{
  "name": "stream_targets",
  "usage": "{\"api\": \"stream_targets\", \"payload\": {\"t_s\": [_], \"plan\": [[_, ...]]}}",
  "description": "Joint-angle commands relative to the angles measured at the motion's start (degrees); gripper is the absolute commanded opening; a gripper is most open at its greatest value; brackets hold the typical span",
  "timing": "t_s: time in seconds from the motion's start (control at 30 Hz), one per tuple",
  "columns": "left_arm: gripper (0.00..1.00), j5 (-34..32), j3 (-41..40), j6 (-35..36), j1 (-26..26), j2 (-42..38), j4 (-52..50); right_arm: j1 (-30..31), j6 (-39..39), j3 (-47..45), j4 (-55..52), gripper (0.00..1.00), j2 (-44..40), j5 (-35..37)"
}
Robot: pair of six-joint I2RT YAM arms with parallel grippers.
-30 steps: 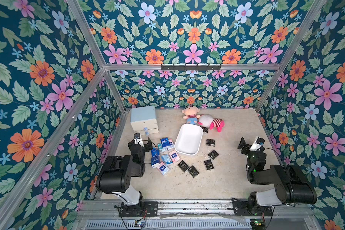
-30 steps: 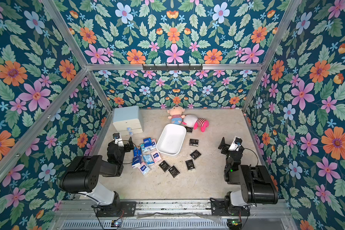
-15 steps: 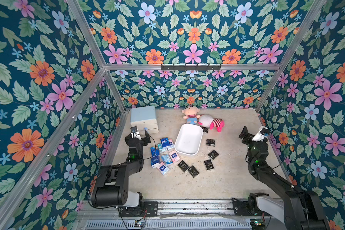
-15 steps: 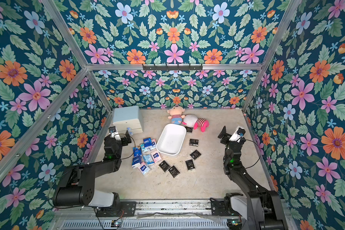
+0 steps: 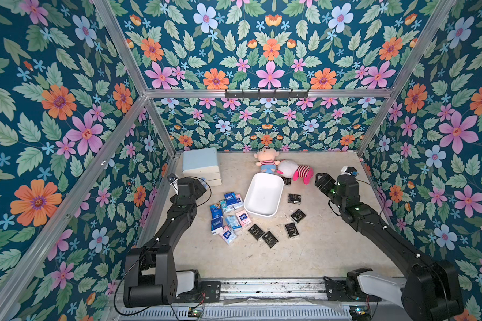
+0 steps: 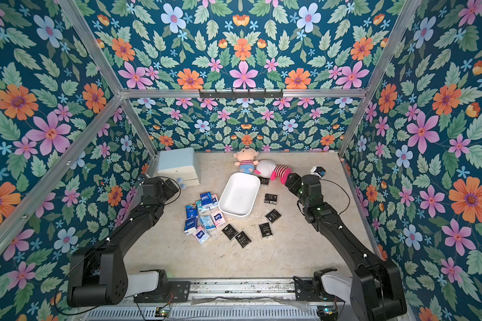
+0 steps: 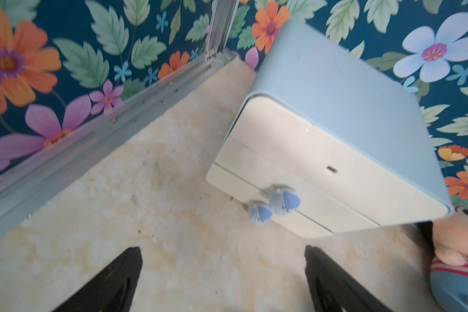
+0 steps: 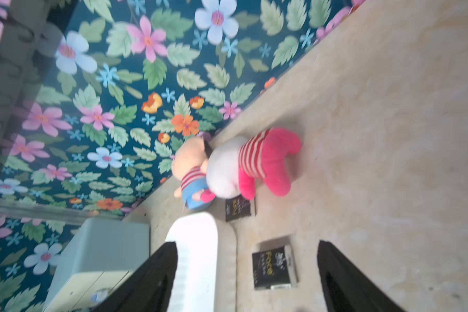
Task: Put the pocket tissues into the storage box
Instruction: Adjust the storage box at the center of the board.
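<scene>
Jaws of the left gripper (image 7: pixel 223 251) and the right gripper (image 8: pixel 246 244) both stand parted and empty. Just ahead of the right jaws lies a black packet (image 8: pixel 274 267) of the pocket tissues (image 5: pixel 231 198), beside the empty storage box (image 5: pixel 264 194); seemingly light, soft and slick-wrapped, it likely suits a pinch across its narrow sides. Farther ahead, plush dolls (image 8: pixel 254 162) crowd another packet (image 8: pixel 239 209); the left jaws face the cabinet (image 7: pixel 335 121).

storage box (image 5: pixel 263 195): white rounded tub, upright, set askew, empty | pocket tissues (image 5: pixel 217 224): blue, light-blue and pink packets lay flat, bunched just beside the box's left side – none inside | black packets (image 5: pixel 294 198): six lay scattered right of and nearer than the box – one by its far corner
</scene>
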Motion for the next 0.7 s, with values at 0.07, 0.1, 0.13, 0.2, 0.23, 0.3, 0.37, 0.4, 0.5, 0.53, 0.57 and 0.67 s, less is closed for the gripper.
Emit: {"api": "stream_targets", "payload": {"t_s": [0.07,0.1,0.13,0.2,0.23,0.3,0.37,0.4,0.5,0.53,0.57,0.67], "plan": [[1.0,7.99,-3.97,-10.74,-1.16,-5.71,-10.42,7.59,4.54,6.35,-4.57,0.84,9.65,2.9],[1.0,9.08,-4.9,-11.7,-1.55,-6.9,-10.47,8.97,4.24,8.44,-5.38,0.83,12.28,2.68],[1.0,10.02,-5.76,-12.19,-1.91,-7.92,-10.41,10.08,3.72,10.58,-6.21,0.82,14.9,2.34],[1.0,10.73,-6.55,-12.66,-2.86,-9.4,-10.95,11.84,3.25,14.78,-8.61,0.81,19.66,2.02],[1.0,10.84,-6.7,-12.67,-3.42,-9.91,-11.34,12.53,2.99,16.72,-9.52,0.8,21.98,1.51],[1.0,11.0,-6.22,-12.21,-4.35,-10.15,-12.91,13.66,2.8,20.04,-11.04,0.79,26.23,0.9],[1.0,11.29,-5.31,-11.37,-5.14,-10.06,-14.43,14.36,2.18,23.13,-12.84,0.77,29.86,1.1],[1.0,11.1,-4.95,-10.99,-5.5,-9.96,-15.13,14.65,2.14,24.7,-14.39,0.76,31.51,1.72],[1.0,10.48,-4.99,-11.07,-6.14,-10.43,-15.84,14.69,2.16,27.93,-18.28,0.72,34.85,3.1],[1.0,10.31,-5.21,-11.28,-6.27,-10.7,-15.84,14.68,2.17,28.27,-18.57,0.7,35.46,2.96],[1.0,10.17,-5.5,-11.57,-6.44,-10.95,-15.87,14.65,1.94,28.48,-18.1,0.68,36.0,2.13],[1.0,10.04,-5.97,-11.97,-6.76,-11.79,-16.13,14.7,0.89,30.26,-18.37,0.55,38.02,0.25]]}}
